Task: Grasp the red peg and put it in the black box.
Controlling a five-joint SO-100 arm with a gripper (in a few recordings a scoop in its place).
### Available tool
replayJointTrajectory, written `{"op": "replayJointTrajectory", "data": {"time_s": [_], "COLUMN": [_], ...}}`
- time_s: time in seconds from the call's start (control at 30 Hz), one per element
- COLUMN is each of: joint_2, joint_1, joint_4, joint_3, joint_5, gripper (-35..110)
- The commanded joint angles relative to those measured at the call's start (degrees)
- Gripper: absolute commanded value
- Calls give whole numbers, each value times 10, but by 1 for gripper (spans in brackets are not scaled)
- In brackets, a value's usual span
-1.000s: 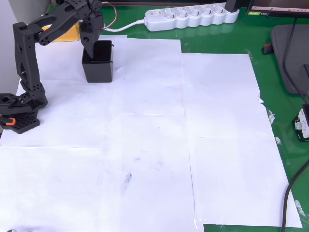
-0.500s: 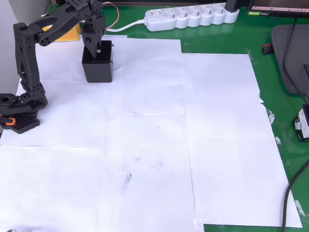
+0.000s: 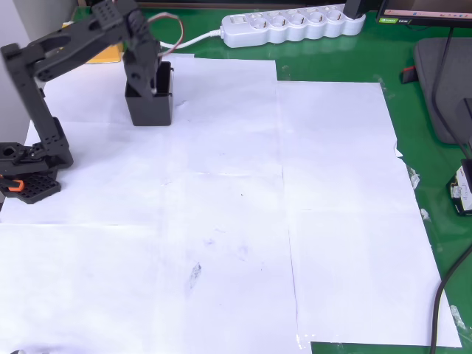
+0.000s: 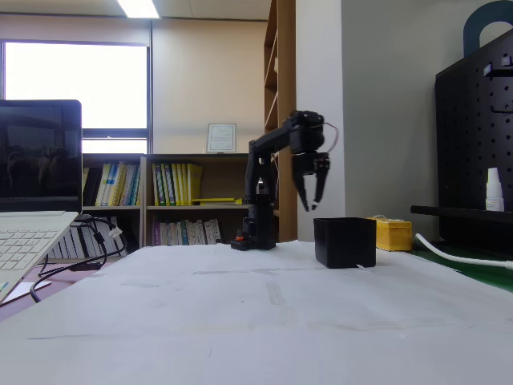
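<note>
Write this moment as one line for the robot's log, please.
gripper: open, raised above black box | red peg: not visible | box: upright on white paper

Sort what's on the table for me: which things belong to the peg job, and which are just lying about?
Job:
- black box, on the white paper
- tool, open, raised above the box in the fixed view
- red peg: I can't see it; possibly already inside the box

Lying about:
- yellow block behind the box
- white power strip
- laptop
- black cable
</note>
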Motion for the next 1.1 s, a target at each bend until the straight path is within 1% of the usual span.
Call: {"op": "replayJointTrajectory", "data": {"time_s": [0.0, 0.1, 0.13, 0.2, 0.3, 0.57, 0.83, 0.93, 1.07], "joint_2": [-140, -214, -242, -292, -365, -591, -730, -766, -827], "joint_1": [53, 83, 89, 97, 98, 91, 91, 87, 76], "joint_4": [-150, -298, -330, -351, -354, -354, -352, -292, -160], "joint_3": [-124, -295, -343, -421, -525, -784, -916, -921, -921], "joint_5": [-63, -94, -97, -109, -116, -163, -176, -182, -198], "gripper": [0, 0, 0, 0, 0, 0, 0, 0, 0]}}
